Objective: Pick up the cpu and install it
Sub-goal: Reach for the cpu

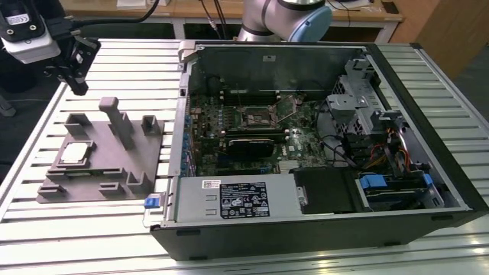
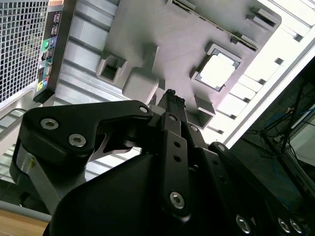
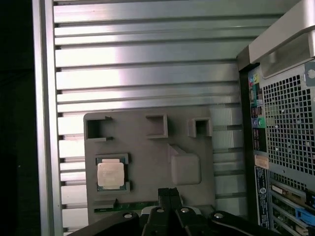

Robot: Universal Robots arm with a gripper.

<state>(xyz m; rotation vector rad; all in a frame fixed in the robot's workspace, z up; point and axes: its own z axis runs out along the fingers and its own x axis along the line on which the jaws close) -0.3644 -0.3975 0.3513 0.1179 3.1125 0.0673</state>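
The cpu (image 1: 74, 152) is a small silvery square chip lying flat in a recess of the grey fixture block (image 1: 114, 172), on the exterior view's left. Both wrist views show it too: cpu (image 2: 218, 70), cpu (image 3: 110, 174). My gripper (image 1: 78, 86) hangs high above the table behind the fixture's far end, well apart from the chip. Its black fingers (image 3: 170, 195) are pressed together with nothing between them, as the fingertips (image 2: 170, 94) also show. The open computer case (image 1: 428, 103) lies to the right, with the black socket frame (image 1: 256, 117) on its motherboard.
The fixture block carries several upright posts (image 1: 116, 117) and pockets around the chip. The case's side wall (image 1: 183, 109) stands right beside the fixture. A slatted aluminium table (image 1: 77, 229) bears everything, and its left edge (image 3: 42, 123) drops off to dark floor.
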